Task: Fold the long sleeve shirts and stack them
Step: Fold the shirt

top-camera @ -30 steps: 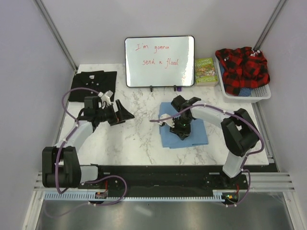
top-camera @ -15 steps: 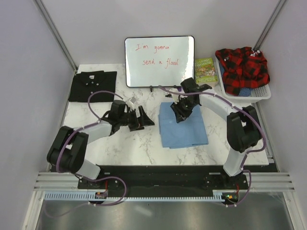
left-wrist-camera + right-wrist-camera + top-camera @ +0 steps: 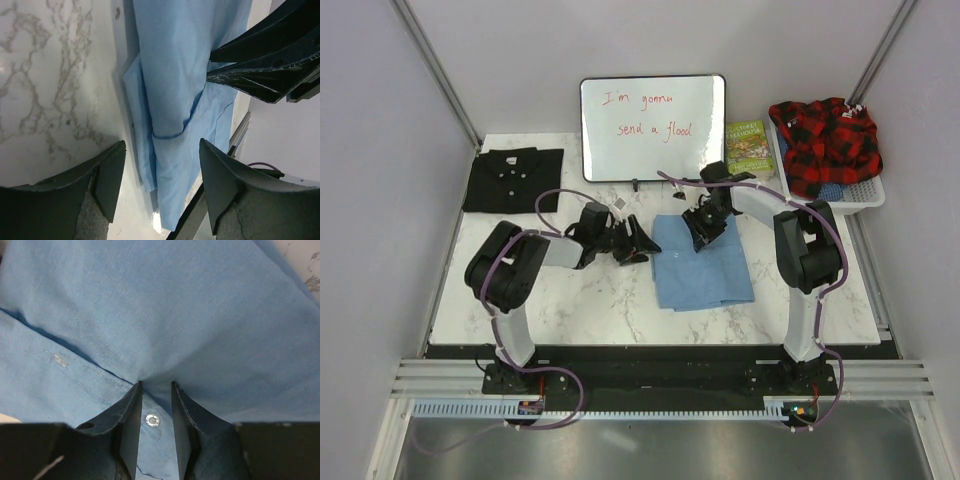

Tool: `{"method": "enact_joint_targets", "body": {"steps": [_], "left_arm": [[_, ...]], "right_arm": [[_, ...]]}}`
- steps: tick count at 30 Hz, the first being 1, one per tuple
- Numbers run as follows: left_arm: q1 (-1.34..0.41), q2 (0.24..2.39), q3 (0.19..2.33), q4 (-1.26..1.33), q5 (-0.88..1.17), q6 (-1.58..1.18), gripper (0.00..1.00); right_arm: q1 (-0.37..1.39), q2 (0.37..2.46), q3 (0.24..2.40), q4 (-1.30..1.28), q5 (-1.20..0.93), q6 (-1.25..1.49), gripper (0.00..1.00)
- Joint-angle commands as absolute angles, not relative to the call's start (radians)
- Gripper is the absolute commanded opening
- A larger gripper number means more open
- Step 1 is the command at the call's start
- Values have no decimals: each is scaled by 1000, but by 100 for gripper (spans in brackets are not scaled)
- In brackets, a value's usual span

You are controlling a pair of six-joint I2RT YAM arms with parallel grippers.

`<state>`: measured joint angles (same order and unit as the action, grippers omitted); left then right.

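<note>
Since a second ago your left gripper has crossed the counter to the left edge of the light blue shirt, jaws spread, nothing held. Your right gripper sits at that shirt's far edge, nearly closed, fingers slightly apart over the cloth. Folded at the far-left corner lies the black shirt.

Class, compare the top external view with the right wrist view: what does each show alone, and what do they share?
Top external only: the folded black shirt, whiteboard, book, basket of red plaid cloth and the open left gripper. Right wrist only: a small button and cloth lying flat beneath the parted fingers. Shared: the light blue shirt and the right gripper.
</note>
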<state>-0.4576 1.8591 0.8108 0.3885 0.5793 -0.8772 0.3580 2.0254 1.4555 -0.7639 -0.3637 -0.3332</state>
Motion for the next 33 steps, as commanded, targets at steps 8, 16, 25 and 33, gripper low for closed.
{"method": "enact_joint_targets", "body": {"steps": [8,16,25,33], "left_arm": [[-537,1999,824,434,531,-963,63],[-529,1990,851,394,540,-928,35],[-419,1823,1067,-154,566,-573,2],[-383,1752,1584,-826,257,40,2]], "right_arm": [[364,2063,1486,-759,-356,-333,37],[364,2059,1473,-758,-367,-331,37],[342,1967,1520,-758,-510,-224,45],[212,1864,1591,-756,-635,-109,49]]}}
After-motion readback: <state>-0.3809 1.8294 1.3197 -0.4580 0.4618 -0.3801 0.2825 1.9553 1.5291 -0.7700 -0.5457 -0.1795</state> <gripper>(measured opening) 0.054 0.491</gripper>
